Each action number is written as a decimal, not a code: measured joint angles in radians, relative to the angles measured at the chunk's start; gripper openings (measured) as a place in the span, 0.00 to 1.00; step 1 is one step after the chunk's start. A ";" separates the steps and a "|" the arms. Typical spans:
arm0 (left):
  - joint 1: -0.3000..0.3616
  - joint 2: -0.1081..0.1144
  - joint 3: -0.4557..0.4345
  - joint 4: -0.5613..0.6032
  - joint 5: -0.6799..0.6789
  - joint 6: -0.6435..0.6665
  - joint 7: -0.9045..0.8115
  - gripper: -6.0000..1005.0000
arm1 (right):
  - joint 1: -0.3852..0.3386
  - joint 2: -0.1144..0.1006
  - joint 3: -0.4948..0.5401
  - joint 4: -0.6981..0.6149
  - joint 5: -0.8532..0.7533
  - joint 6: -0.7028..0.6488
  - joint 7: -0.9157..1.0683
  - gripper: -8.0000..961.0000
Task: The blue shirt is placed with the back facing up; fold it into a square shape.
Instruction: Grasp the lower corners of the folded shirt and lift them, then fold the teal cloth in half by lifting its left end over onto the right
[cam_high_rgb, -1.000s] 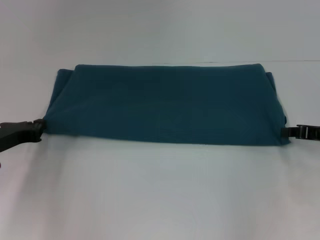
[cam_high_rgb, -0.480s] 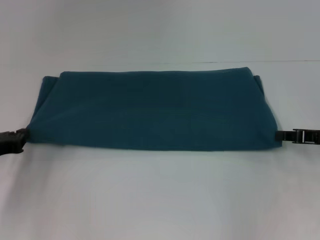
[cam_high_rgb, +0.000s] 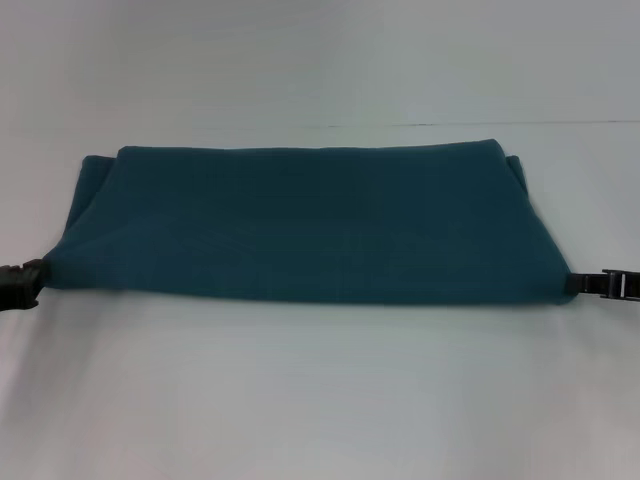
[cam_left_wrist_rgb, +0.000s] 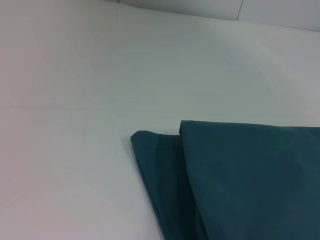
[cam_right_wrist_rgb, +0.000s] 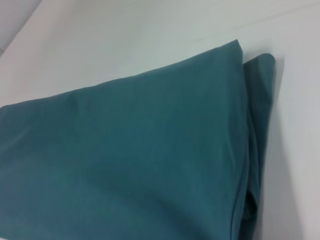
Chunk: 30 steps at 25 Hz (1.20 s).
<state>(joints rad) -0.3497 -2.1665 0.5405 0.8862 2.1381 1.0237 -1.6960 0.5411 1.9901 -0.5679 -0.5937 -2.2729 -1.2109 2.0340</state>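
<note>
White table (cam_high_rgb: 320, 400), blue shirt (cam_high_rgb: 310, 225) folded (near corners clawed), margins open

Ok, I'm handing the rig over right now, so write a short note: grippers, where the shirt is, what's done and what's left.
Left gripper: at the near left corner of the blue shirt, low on the table.
Right gripper: at the near right corner.
Both grip cloth.
Shirt: lies flat as a wide band across the table, plain side up, layered edges showing at both ends.
Done: folded lengthwise.
Left: fold the ends in to get a square.
</note>
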 joint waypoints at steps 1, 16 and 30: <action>0.000 0.000 0.000 0.000 0.000 0.000 0.000 0.10 | -0.001 0.000 0.000 0.000 0.000 -0.001 0.000 0.04; 0.025 -0.001 -0.036 0.061 -0.006 0.192 0.007 0.13 | -0.040 -0.015 0.052 -0.038 0.059 -0.117 -0.042 0.06; 0.037 0.009 -0.261 0.033 -0.067 0.382 -0.163 0.48 | -0.070 -0.036 0.120 -0.094 0.213 -0.245 -0.146 0.61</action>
<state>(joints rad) -0.3123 -2.1575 0.2799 0.9190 2.0709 1.4057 -1.8593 0.4709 1.9542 -0.4475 -0.6876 -2.0600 -1.4554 1.8876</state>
